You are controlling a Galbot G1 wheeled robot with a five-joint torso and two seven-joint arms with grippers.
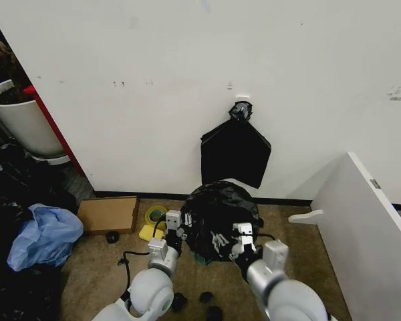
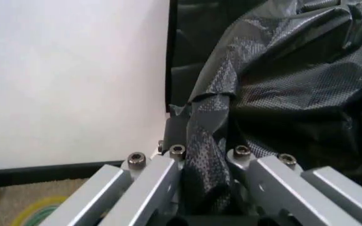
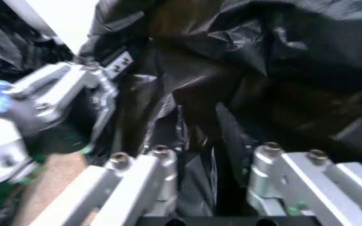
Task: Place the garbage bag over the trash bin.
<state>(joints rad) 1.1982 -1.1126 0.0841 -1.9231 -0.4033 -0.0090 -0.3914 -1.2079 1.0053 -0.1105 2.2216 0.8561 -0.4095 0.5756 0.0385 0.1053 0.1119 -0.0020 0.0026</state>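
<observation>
The garbage bag (image 1: 220, 212) is a glossy black, wrinkled mound on the floor by the wall, between my two arms. My left gripper (image 1: 176, 226) is at the bag's left edge, and the left wrist view shows the left gripper (image 2: 207, 160) shut on a twisted fold of the garbage bag (image 2: 282, 80). My right gripper (image 1: 242, 239) is at the bag's front right. In the right wrist view the right gripper (image 3: 212, 157) is still closing on a bunch of the garbage bag (image 3: 263, 70) between its fingers, with the left gripper (image 3: 74, 94) farther off. The trash bin is hidden.
A flat black bag bundle (image 1: 235, 152) hangs on the wall above. A cardboard box (image 1: 108, 214), a yellow tape roll (image 1: 154, 215), a pale blue bag (image 1: 43, 234) and a white pot (image 1: 20, 120) are to the left. A white panel (image 1: 367, 227) stands on the right.
</observation>
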